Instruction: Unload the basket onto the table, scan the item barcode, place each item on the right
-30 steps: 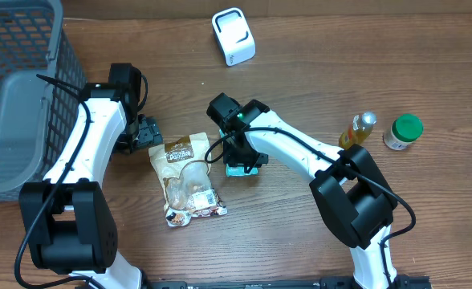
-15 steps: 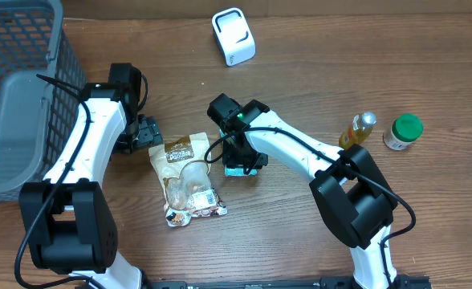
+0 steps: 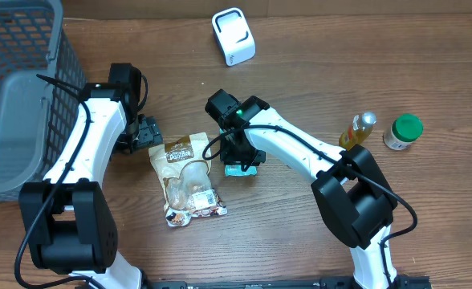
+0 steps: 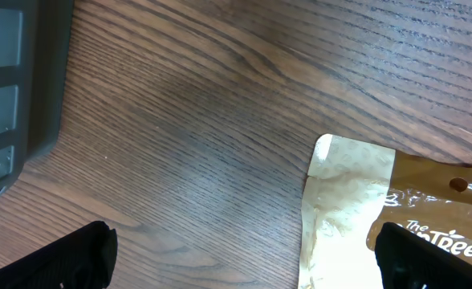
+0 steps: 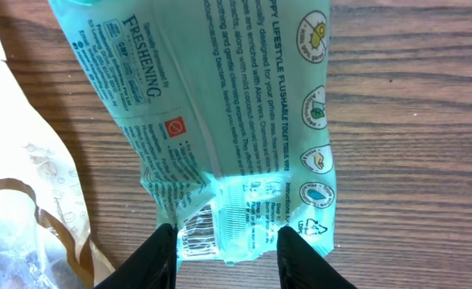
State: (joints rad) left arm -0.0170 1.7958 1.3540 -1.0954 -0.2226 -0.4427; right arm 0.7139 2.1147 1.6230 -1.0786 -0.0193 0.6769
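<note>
The item is a teal wet-wipes packet [image 5: 220,104], lying on the wooden table with its printed back up. A barcode [image 5: 199,230] shows at its crumpled near end. My right gripper [image 5: 229,258] is part open over that end, one black finger on each side. From overhead only a teal edge of the packet [image 3: 241,169] shows under the right gripper [image 3: 238,157]. The white scanner [image 3: 233,36] stands at the table's far edge. My left gripper [image 4: 248,265] hangs open and empty over bare wood, at the top left corner of a tan snack bag [image 4: 356,217].
The snack bag [image 3: 188,178] lies just left of the packet, touching or nearly so. A grey mesh basket [image 3: 15,96] fills the left side. An amber bottle [image 3: 358,130] and a green-capped jar [image 3: 402,132] stand at the right.
The right wrist has shifted slightly left and toward the far edge, still over the packet's end. The left arm has not moved.
</note>
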